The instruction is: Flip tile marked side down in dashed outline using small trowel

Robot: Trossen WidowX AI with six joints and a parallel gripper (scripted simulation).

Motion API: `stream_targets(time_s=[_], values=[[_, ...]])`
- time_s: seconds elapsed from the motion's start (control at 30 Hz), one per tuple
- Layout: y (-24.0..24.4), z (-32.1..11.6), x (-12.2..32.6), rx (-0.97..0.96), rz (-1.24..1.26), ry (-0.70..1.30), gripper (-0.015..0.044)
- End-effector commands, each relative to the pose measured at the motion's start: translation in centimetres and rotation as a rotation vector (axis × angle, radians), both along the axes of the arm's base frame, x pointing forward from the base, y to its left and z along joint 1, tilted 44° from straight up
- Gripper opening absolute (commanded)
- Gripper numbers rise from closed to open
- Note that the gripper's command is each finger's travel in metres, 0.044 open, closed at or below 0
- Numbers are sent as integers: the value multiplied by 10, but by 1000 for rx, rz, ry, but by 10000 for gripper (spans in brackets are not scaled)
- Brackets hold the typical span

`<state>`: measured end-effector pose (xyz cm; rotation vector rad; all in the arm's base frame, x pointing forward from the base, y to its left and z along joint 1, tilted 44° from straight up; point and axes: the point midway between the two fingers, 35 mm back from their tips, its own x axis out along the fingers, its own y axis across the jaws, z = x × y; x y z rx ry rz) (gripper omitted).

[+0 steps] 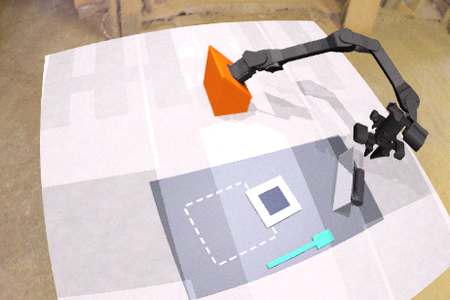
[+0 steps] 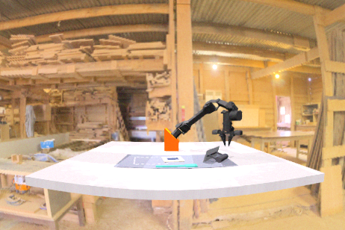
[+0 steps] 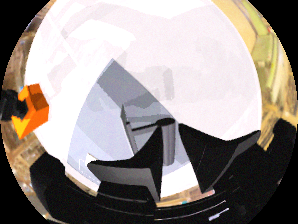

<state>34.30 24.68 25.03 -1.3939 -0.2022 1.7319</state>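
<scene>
The trowel [image 1: 344, 184] [image 2: 213, 153] [image 3: 168, 145] stands at the mat's right end, with a grey blade tilted up and a dark round handle beside it. My gripper [image 1: 369, 155] [image 2: 227, 144] [image 3: 169, 128] is above and behind the trowel, pointing down, with a narrow empty gap between its fingers. The tile [image 1: 274, 201] [image 2: 172, 159] lies flat on the mat, a white square with a dark blue square facing up. It covers part of the right side of the dashed outline [image 1: 220, 264] and lies mostly outside it.
A teal stick with a square end [image 1: 322, 239] [image 2: 175, 165] lies along the mat's front edge. The grey mat [image 1: 180, 234] lies on the white table [image 1: 93, 234]. An orange wedge-shaped block [image 1: 229, 99] [image 2: 171, 145] [image 3: 37, 107] stands at the arm's base.
</scene>
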Motion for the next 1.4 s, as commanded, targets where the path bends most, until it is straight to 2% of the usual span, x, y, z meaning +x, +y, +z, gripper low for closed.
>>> stream_targets(time_s=[0.0,1.37], values=[[-1,-5,-3,3,0,5,100],[-31,-50,-34,2,-1,7,100]])
